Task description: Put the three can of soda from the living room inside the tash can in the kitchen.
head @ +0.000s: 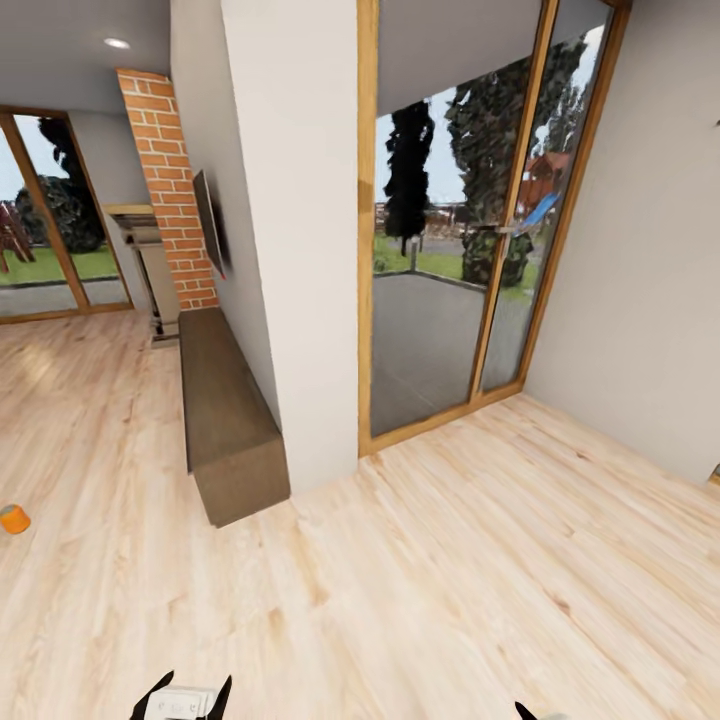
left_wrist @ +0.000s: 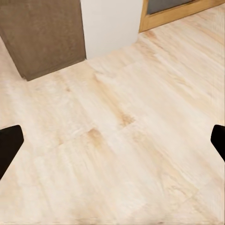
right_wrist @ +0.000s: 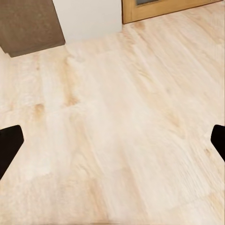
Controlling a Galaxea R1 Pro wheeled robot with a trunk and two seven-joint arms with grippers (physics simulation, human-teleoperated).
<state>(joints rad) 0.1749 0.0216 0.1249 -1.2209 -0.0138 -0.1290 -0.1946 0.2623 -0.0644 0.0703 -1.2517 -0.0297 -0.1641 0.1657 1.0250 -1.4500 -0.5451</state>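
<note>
The robot is standing on a pale wooden floor in the living room, facing a white wall column and a tall glass door with a wooden frame. A long, low brown cabinet is running along the foot of the wall toward a brick fireplace.

By my judgement the robot is searching for a can or approaching one, with nothing picked up yet. One orange soda can is sitting on the floor at the far left edge of the head view, well apart from the cabinet and from both arms. The other cans and the trash can are not to be seen from here.

The next move likely calls for turning the base to the left and rolling toward that can until it is lying within reach, then lowering an arm to it.

The left gripper is pointing down at bare floorboards, its two dark fingers spread wide and nothing between them. The right gripper is doing the same: fingers wide apart, holding nothing, touching nothing. In the head view the left fingertips are poking up at the bottom edge, with a dark tip of the right one further along it.
</note>
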